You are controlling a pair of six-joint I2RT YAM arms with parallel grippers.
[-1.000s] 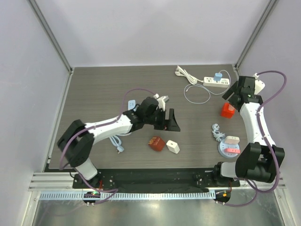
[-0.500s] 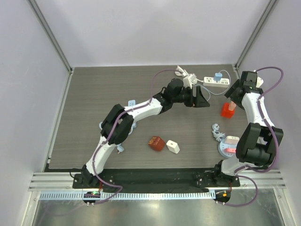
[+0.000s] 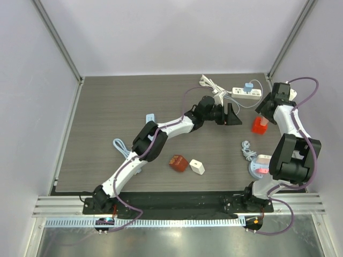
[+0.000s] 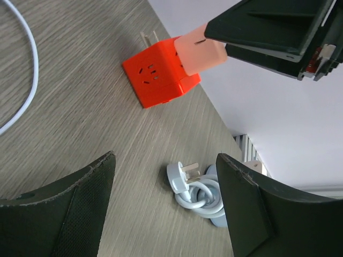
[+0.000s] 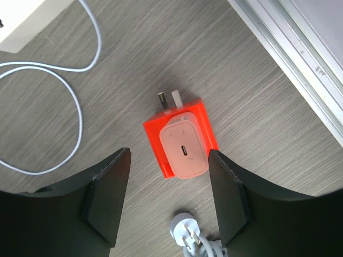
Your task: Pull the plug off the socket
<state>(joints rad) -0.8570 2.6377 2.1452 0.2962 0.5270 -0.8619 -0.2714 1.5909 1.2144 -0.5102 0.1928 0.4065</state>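
Right wrist: plug point(image 5: 184, 150) in socket point(image 5: 153, 134), centred beneath spread right claw point(image 5: 169, 155).

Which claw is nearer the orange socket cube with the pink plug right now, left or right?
Right. The right claw hangs open directly above the orange socket cube and its pink plug. The left claw, also open, sits off to the side, facing it.

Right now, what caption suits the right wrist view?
Open right gripper above orange socket cube holding a pink plug.
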